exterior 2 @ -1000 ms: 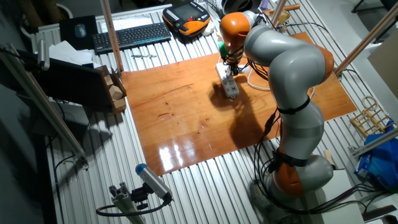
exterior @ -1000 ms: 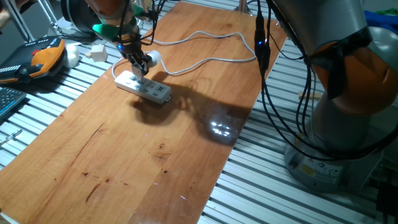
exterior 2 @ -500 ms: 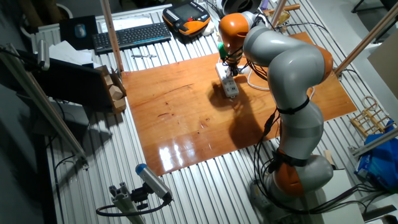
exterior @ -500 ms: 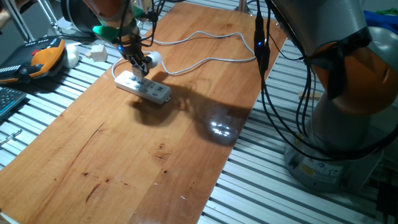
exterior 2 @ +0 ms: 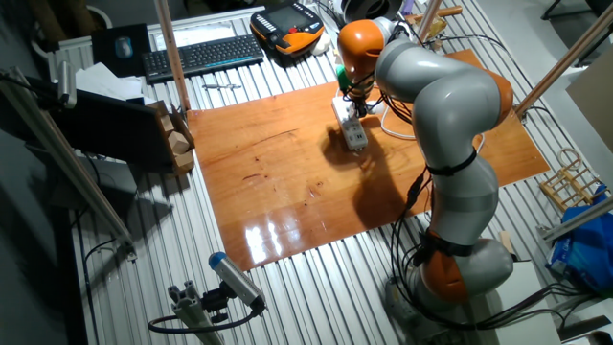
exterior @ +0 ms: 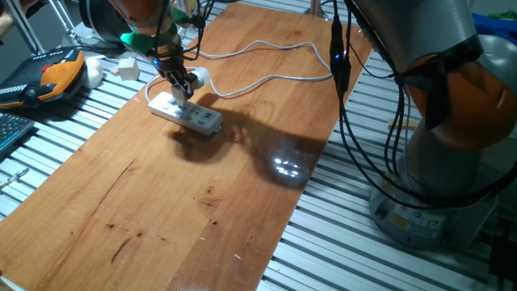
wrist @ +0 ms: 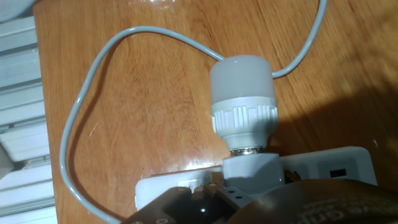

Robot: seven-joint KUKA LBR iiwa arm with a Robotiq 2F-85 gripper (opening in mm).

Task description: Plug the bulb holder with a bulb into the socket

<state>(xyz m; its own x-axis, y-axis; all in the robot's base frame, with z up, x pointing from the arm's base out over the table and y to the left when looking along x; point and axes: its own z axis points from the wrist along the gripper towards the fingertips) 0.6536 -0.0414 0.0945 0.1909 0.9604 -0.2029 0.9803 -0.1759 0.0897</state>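
The socket is a long white power strip lying on the wooden table at the far left; it also shows in the other fixed view. Its grey cable loops away behind it. My gripper stands right over the strip's far end, shut on the bulb holder with a bulb. In the hand view the round white bulb points away past the strip's edge. The holder's white base sits against the strip. My dark gripper body hides the strip's near side.
A white cube-shaped block and an orange-black teach pendant lie off the board at the far left. A keyboard sits beyond. The cable curves left of the bulb. The robot's base stands on the right.
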